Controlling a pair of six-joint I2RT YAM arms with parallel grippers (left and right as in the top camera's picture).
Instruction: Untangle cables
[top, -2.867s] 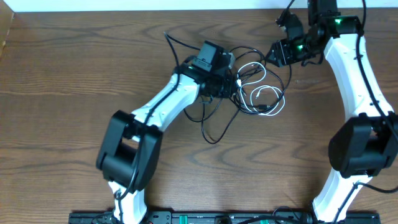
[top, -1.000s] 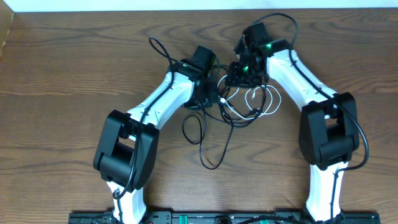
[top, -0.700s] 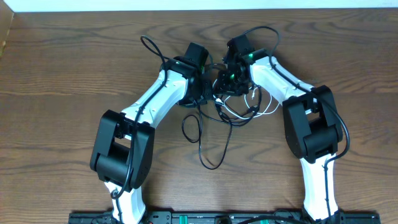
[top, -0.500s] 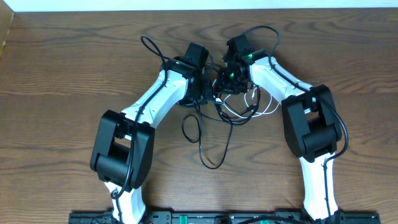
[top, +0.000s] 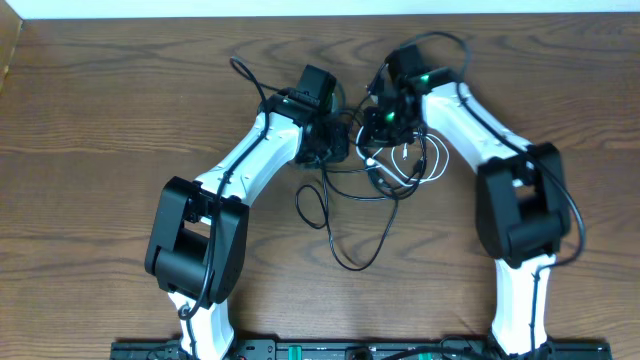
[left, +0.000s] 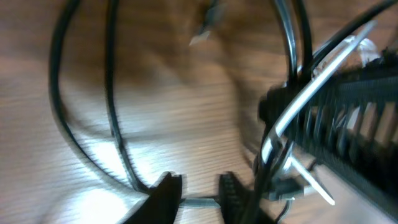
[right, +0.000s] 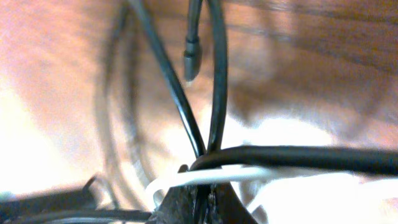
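Wide wooden table (top: 100, 150) around the cables (top: 392, 188); right jaws clamp them, left jaws slightly parted

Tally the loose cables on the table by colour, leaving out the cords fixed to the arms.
black cable: 1
white cable: 1
Total: 2

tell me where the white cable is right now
Overhead view, upper middle of the table: the white cable lies looped just below the right gripper, tangled with the black cable, right of the left gripper.
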